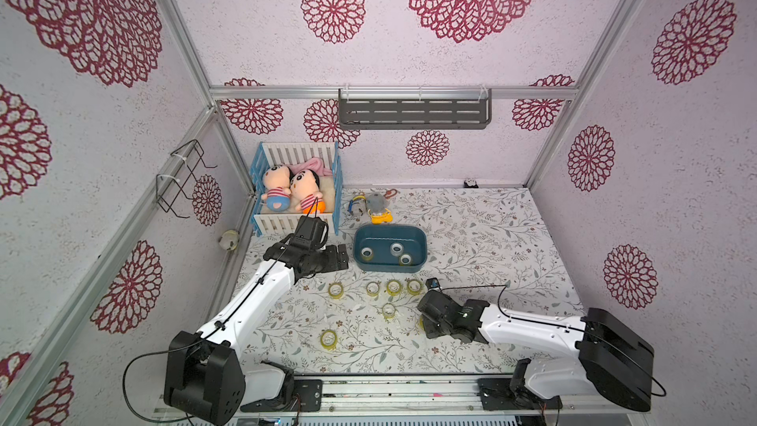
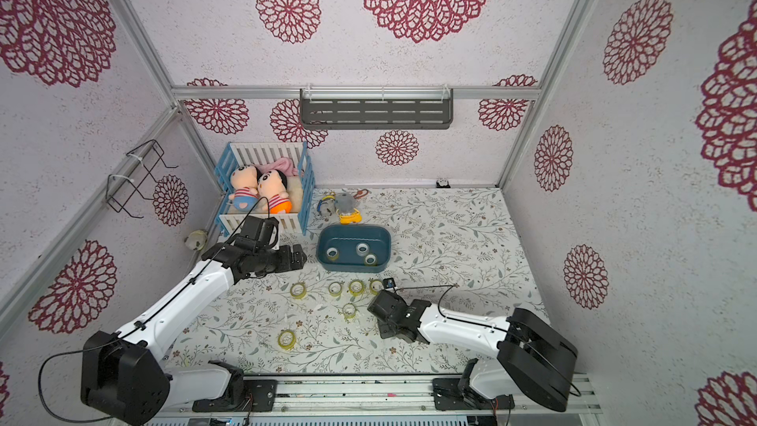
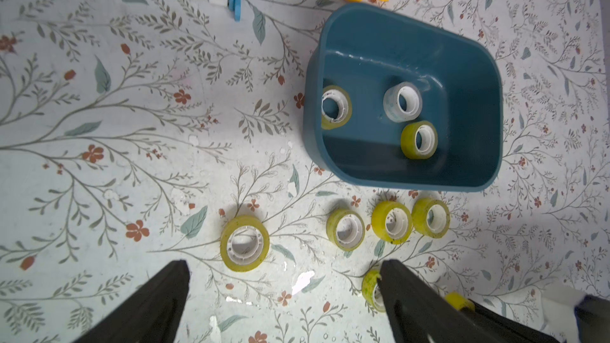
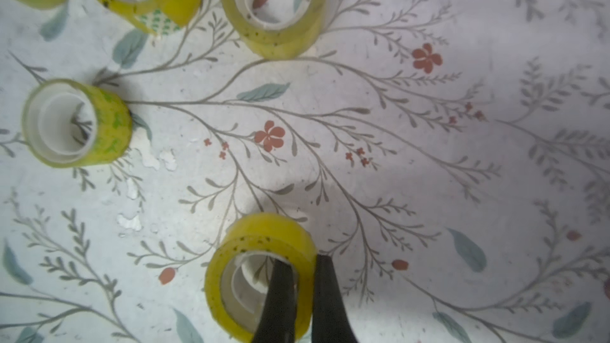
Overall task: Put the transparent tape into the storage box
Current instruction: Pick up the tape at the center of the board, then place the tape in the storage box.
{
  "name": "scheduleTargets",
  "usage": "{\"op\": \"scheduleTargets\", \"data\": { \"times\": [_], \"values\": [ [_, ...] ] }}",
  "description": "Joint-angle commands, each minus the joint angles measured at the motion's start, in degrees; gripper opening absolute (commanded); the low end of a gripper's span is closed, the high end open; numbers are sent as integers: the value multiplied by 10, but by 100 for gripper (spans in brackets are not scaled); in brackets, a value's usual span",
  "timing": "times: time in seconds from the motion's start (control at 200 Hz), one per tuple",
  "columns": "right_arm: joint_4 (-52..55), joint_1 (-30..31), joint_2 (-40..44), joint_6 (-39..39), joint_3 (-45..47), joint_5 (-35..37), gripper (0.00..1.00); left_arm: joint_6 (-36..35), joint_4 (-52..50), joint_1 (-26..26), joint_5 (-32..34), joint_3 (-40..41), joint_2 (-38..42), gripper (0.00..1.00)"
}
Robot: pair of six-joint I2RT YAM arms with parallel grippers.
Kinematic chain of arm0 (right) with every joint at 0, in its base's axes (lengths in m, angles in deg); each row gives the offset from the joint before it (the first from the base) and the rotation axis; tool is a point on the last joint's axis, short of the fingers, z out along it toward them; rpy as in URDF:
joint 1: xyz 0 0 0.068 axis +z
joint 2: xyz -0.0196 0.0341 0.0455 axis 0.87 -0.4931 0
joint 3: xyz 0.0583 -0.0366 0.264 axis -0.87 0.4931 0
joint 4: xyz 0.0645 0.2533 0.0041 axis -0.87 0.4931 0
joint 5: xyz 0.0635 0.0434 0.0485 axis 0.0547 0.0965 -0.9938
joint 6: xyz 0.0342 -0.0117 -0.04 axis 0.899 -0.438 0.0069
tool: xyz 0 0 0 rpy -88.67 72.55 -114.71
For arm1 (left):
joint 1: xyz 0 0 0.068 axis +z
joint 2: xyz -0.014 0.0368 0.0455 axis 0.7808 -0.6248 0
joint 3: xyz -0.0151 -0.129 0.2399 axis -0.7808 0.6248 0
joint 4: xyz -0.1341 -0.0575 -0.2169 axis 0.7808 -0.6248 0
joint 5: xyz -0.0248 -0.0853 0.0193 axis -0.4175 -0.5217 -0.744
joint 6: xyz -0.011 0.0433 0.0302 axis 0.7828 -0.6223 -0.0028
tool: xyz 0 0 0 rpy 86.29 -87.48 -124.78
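The right end effector [image 4: 302,259] is clamped on the wall of a tape roll [image 4: 264,234]; the left end effector [image 3: 284,263], jaws apart, hangs near the box [image 3: 412,174].

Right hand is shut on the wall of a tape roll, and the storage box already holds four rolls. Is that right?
Not quite. The storage box holds three rolls, not four; the left wrist view shows it. The rest stands: the right hand is shut on the wall of a tape roll.
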Motion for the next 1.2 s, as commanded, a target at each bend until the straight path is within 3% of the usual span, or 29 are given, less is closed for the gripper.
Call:
{"op": "scheduleTargets", "data": {
  "times": [0.0, 0.18, 0.335, 0.48, 0.641, 0.856, 1.191],
  "values": [
    [25, 1, 50, 17, 5, 34, 0, -3, -2, 0, -8, -24, -5, 97],
    [71, -18, 131, 36, -25, 42, 0, 66, 51, -3, -99, -15, -13, 97],
    [79, -93, 121, -19, -98, -4, 0, 90, 65, -18, -135, -30, -37, 97],
    [51, -169, 37, -90, -179, -75, 0, 81, 49, -26, -133, -53, -52, 97],
    [36, -214, -88, -145, -276, -125, 0, 67, 45, -26, -133, -48, -43, 97],
    [28, -249, -215, -182, -374, -128, 0, 27, -6, -26, -114, -52, -32, 97],
    [59, -256, -353, -208, -492, -70, 0, 29, 2, -26, -104, -13, -15, 97]
  ]
}}
